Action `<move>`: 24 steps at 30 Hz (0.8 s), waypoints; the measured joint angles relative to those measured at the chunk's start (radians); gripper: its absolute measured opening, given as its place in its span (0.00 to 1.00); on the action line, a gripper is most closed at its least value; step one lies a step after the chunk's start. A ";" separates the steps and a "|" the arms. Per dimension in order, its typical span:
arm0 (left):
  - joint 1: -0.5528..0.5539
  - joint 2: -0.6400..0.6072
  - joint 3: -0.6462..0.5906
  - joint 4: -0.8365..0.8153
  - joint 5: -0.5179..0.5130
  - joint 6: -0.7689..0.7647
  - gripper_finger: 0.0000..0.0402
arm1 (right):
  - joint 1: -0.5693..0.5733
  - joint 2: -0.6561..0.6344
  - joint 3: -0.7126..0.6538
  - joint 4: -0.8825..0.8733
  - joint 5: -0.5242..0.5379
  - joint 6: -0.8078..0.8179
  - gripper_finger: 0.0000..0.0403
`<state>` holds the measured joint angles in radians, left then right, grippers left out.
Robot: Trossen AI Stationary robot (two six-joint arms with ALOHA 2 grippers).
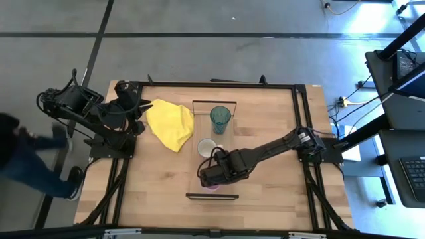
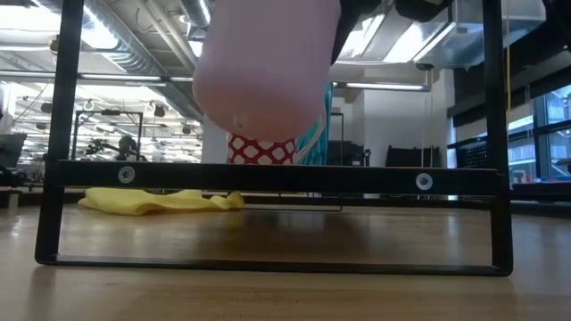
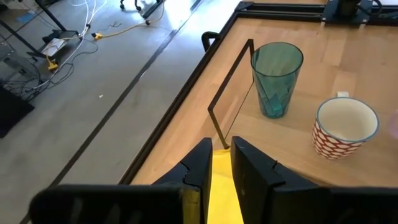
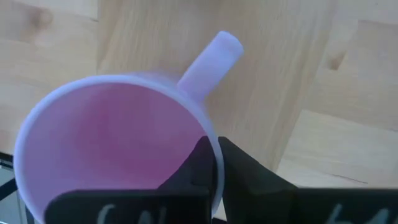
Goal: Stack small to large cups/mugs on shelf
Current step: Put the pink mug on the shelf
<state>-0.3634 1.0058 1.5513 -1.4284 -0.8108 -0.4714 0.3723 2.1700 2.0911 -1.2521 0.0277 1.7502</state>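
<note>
Pink mug point(image 4: 112, 149), empty, pinched at its rim by right fingers point(image 4: 214, 163); left fingers point(image 3: 214, 163) closed.

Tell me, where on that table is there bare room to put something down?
Bare wood lies left of the shelf below the yellow cloth, and right of the teal tumbler. Crowded: mid-shelf, where the white mug sits beside the right tool holding the pink mug.

I see a crumpled yellow cloth point(image 1: 170, 123) lying on the wooden tabletop point(image 1: 265, 172) toward its left far corner; in my low view it's a flat heap. A person point(image 1: 23, 156) in dark clothes stands on the floor beside the table's left edge
</note>
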 joint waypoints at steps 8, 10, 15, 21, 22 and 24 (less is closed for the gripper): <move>0.000 0.000 0.000 0.000 0.000 0.010 0.14 | 0.009 -0.002 -0.011 -0.003 0.006 0.000 0.04; 0.000 0.000 0.000 0.000 0.000 0.010 0.14 | 0.011 -0.001 -0.028 -0.002 0.006 0.000 0.07; 0.000 -0.006 0.000 0.000 0.001 0.011 0.14 | 0.011 -0.001 -0.051 0.041 -0.001 -0.002 0.16; 0.000 -0.018 0.000 -0.001 0.005 0.015 0.14 | 0.011 -0.001 -0.051 0.077 0.017 -0.004 0.21; 0.000 -0.021 0.000 -0.002 0.005 0.020 0.14 | 0.011 -0.001 -0.051 0.077 0.017 -0.004 0.22; 0.000 -0.025 0.000 -0.002 0.005 0.029 0.14 | 0.011 -0.001 -0.051 0.077 0.017 -0.004 0.22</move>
<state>-0.3633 0.9804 1.5513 -1.4300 -0.8059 -0.4422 0.3832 2.1689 2.0399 -1.1748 0.0448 1.7462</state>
